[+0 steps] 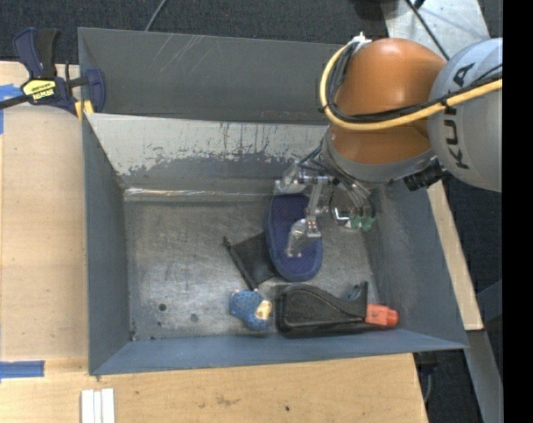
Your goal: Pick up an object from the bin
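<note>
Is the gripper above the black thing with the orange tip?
No, the gripper hangs over the dark blue oval thing at the bin's middle.

The slipper [282, 227] looks navy, the pouch [319, 312] black, its tip [382, 316] orange.

We see a dark blue oval object [282, 236] lying flat on the bin [160, 263] floor, right of centre.
</note>
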Controlling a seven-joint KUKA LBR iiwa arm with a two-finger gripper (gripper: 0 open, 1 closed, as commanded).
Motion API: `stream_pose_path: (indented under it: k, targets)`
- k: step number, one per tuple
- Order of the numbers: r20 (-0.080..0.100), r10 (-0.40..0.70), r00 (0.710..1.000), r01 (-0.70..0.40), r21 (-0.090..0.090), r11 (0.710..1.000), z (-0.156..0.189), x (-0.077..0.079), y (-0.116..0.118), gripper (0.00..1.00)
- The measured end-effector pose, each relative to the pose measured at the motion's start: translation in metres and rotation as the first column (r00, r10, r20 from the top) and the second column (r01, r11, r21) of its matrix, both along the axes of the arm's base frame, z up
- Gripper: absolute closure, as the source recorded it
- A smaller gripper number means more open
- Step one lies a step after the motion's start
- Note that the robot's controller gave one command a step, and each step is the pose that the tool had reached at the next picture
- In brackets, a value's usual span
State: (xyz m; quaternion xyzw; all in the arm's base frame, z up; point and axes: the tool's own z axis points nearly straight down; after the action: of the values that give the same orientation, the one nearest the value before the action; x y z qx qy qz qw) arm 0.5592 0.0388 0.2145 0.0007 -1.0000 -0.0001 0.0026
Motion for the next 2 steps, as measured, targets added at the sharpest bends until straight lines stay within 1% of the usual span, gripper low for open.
stream_pose_path:
  k: [1,2]
  targets:
    - [0.008,0.292,0.956,-0.292,0.006,0.956,-0.1401,0.0236,-0.0172,0.00]
    - [0.030,0.291,0.956,-0.291,-0.002,0.957,-0.1352,0.0289,-0.0180,1.00]
